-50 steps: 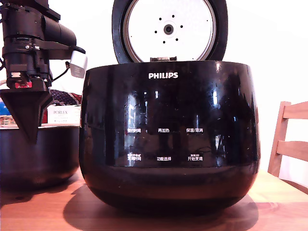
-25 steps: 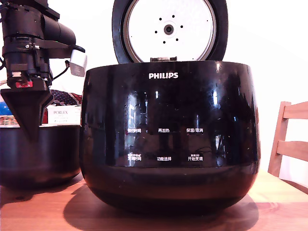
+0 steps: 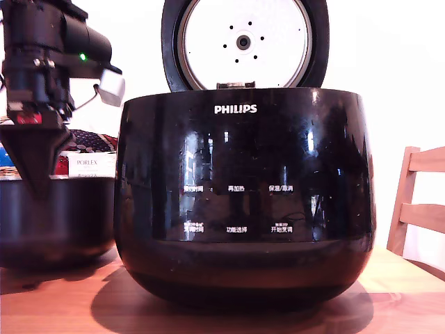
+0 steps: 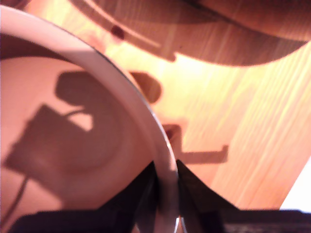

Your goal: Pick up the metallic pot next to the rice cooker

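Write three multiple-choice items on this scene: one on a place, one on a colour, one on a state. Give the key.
1. In the exterior view, the dark silver-rimmed metallic pot sits where relative to the glossy black PHILIPS rice cooker?
A. left
B. right
C. on top

2. The lid's inner plate is:
A. red
B. white-silver
C. green

3. The cooker's lid is:
A. shut
B. raised open
C. lying on the table

Key: 1 A, the pot stands at the view's left edge. 2 B, the dimpled plate looks pale. 3 B, the lid stands upright above the body. The gripper has its jaws astride the pot's rim.
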